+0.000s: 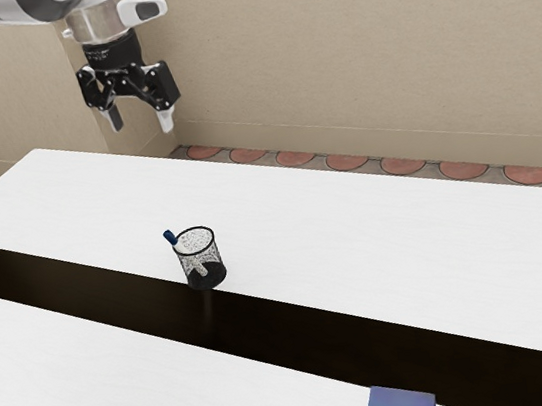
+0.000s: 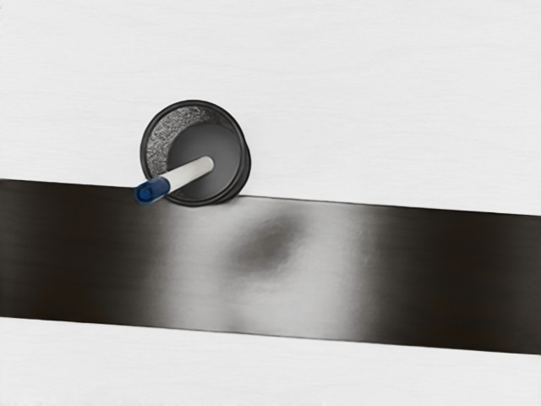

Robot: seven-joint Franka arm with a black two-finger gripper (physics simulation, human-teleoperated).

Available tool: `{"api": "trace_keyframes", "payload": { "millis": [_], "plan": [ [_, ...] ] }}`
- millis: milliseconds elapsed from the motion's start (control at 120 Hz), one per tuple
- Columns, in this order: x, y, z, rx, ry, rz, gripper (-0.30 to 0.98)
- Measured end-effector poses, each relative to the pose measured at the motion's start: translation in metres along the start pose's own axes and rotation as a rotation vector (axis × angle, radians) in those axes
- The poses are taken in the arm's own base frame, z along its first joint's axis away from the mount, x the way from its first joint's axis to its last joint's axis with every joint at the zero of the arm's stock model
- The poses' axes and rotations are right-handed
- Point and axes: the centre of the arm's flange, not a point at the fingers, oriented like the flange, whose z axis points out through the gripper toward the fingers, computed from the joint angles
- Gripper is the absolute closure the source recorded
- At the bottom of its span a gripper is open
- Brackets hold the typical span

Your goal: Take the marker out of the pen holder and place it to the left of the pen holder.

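Here's the hand (image 1: 142, 126), high above the surface (image 1: 357, 241), fingers (image 1: 166, 120) spread and empty, and the marker (image 2: 190, 173) leans in the holder (image 1: 207, 278), blue cap (image 2: 149, 191) poking past the rim (image 2: 193, 103). The danger: a descent off-centre clips that rim and topples the lot! Or a lift that ignores the slant jams the marker and drags the holder along.

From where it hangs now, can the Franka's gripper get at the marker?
Probably yes: the gripper looks open, and the marker pokes out past the rim of the pen holder with nothing covering it.
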Motion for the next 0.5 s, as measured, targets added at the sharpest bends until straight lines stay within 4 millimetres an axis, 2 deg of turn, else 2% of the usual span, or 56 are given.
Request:
{"api": "trace_keyframes", "payload": {
  "millis": [167,233,300,342,375,433,500],
  "plan": [
    [0.001,-0.002,0.005,0.003,-0.011,-0.017,0.0],
    [0.008,-0.002,0.02,0.004,-0.036,-0.022,0.0],
    [0.019,0.0,0.058,-0.011,-0.1,-0.028,0.0],
    [0.02,-0.003,0.096,-0.02,-0.157,-0.042,0.0],
    [0.021,-0.007,0.12,-0.027,-0.185,-0.055,0.0],
    [0.022,-0.017,0.15,-0.044,-0.212,-0.085,0.0],
    [0.033,-0.029,0.188,-0.069,-0.229,-0.124,0.0]
  ]
}}
